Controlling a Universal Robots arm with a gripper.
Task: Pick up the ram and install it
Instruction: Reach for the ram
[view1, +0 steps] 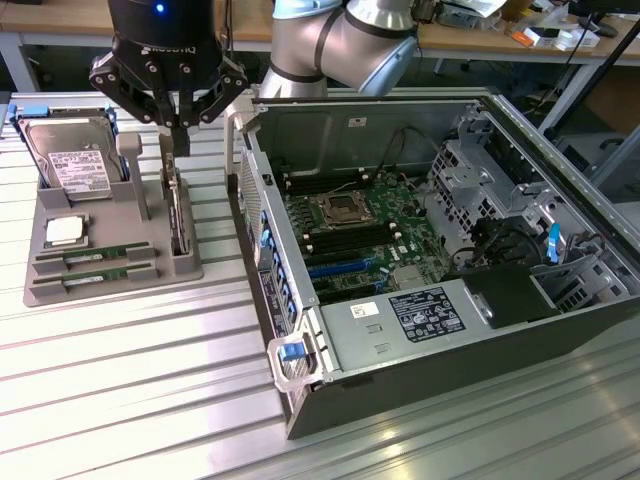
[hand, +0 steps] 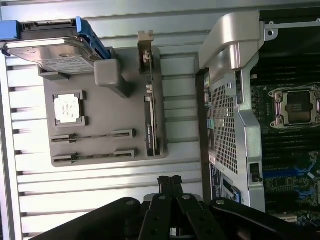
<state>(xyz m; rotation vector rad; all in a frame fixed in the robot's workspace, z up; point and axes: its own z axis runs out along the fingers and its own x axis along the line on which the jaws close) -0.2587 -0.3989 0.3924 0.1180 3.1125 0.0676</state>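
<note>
On the surface (view1: 120, 380), below the tool (view1: 176, 135) and toward the exterior view's left of it, a grey tray (view1: 150, 250) keeps parts in fixed seats. We see the hard drive (view1: 75, 160), the CPU chip (view1: 63, 231) and, nearest of these to the tool, the ram (view1: 97, 254) with its twin (view1: 95, 272). Each stick sits in its own groove, we judge so that fingers can pinch it from above. The tool hangs over the tray, well above the ram, pinched shut on nothing. Just beneath it a card (view1: 177, 215) stands upright. To the exterior view's right of the tool the computer case (view1: 330, 125) lies open, its motherboard (view1: 370, 225) facing up, likely for reach from above.
</note>
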